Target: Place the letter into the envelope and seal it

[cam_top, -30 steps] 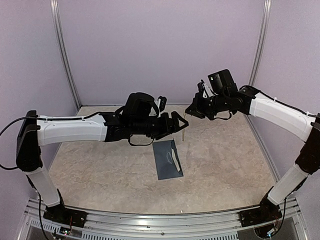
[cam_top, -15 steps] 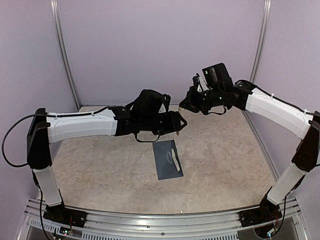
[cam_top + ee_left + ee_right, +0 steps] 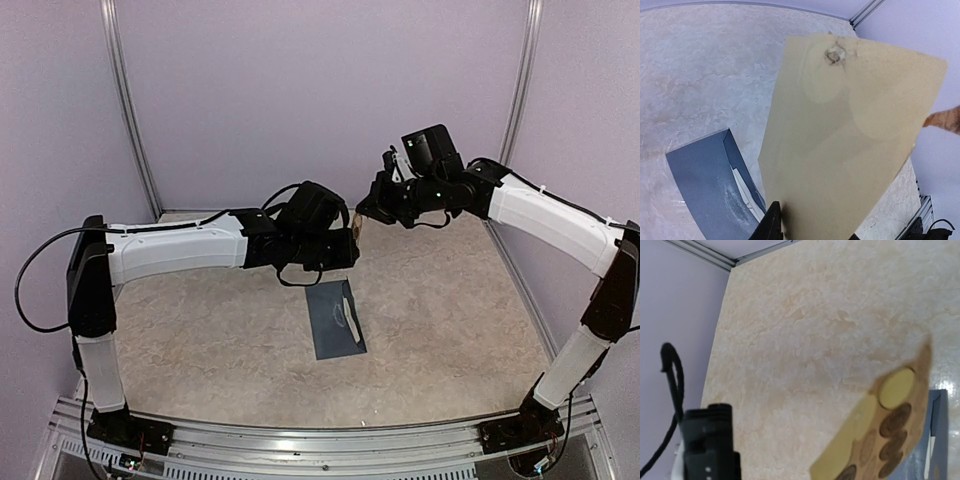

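The slate-blue envelope (image 3: 333, 322) lies flat mid-table with its flap open. The white letter (image 3: 347, 312) shows as a strip inside its mouth, clearer in the left wrist view as letter (image 3: 742, 192) in envelope (image 3: 700, 185). Above it hangs a tan sheet of round brown stickers (image 3: 357, 230). My right gripper (image 3: 368, 212) is shut on the sheet's upper end; its fingers are out of frame in its own view, where the sticker sheet (image 3: 890, 435) rises from the bottom edge. My left gripper (image 3: 352, 248) has its fingers (image 3: 772, 222) narrowed round the sheet's (image 3: 850, 130) lower end; whether they clamp it is unclear.
Purple walls with aluminium posts (image 3: 125, 100) enclose the marbled beige table (image 3: 200, 330). A metal rail (image 3: 320, 440) runs along the near edge between the arm bases. A black ribbed part with a looped cable (image 3: 707, 440) stands at the lower left of the right wrist view.
My left arm has reached further right to the hanging sheet and its jaws have narrowed around it. My right gripper has drawn slightly left and back with the sheet. The envelope stays put.
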`<action>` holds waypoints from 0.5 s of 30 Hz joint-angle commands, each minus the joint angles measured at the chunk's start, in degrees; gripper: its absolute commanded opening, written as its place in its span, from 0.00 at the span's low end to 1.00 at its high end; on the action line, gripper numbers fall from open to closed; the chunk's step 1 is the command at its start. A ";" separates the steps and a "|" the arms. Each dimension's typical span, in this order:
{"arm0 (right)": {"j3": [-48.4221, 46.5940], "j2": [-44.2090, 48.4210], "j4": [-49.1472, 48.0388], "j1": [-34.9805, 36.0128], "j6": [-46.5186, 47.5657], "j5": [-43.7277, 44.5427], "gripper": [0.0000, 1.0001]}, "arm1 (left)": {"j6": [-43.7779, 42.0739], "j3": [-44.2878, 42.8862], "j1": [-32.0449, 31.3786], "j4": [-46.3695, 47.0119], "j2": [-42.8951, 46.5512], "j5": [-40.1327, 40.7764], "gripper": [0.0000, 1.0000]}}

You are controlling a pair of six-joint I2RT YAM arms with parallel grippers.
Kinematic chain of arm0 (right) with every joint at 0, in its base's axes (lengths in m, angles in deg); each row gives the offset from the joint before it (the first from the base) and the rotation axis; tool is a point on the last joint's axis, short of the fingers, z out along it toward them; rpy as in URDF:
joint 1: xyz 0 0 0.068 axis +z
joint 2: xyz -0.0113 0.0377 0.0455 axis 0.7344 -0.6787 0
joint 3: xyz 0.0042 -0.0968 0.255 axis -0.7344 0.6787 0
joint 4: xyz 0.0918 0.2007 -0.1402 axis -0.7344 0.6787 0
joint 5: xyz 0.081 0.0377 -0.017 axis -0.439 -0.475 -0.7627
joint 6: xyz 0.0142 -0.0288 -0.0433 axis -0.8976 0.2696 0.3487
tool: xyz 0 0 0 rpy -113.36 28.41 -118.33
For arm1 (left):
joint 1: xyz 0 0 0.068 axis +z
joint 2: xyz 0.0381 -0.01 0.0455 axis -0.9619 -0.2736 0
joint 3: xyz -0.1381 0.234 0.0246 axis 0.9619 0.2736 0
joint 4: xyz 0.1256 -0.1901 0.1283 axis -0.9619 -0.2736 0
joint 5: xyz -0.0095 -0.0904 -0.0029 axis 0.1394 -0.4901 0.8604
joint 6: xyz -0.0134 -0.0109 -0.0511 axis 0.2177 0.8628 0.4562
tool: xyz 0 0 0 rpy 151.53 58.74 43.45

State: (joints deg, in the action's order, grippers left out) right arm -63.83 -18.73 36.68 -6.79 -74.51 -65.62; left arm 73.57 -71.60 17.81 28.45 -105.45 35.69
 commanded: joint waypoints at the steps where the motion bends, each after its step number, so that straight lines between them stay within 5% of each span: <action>1: -1.33 -0.82 0.56 0.75 0.17 0.45 0.00 | -1.25 -2.25 -0.63 -2.69 -1.23 2.53 0.20; 7: -1.36 -0.20 0.73 0.71 0.80 0.85 0.01 | -1.78 -1.24 -0.99 -2.82 -0.30 2.66 0.00; 10: -1.89 1.25 1.64 0.67 2.84 2.77 0.28 | -1.80 1.05 -0.99 -1.28 1.58 1.30 0.00; 15: 0.94 4.80 2.22 -0.08 6.43 5.42 0.50 | -0.17 9.92 -0.75 4.41 7.91 -0.73 0.00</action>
State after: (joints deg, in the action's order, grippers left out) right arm -63.83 -18.40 37.71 -6.72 -71.65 -62.91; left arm 72.65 -67.27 17.15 28.91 -103.67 36.78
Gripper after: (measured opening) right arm 0.430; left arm 0.003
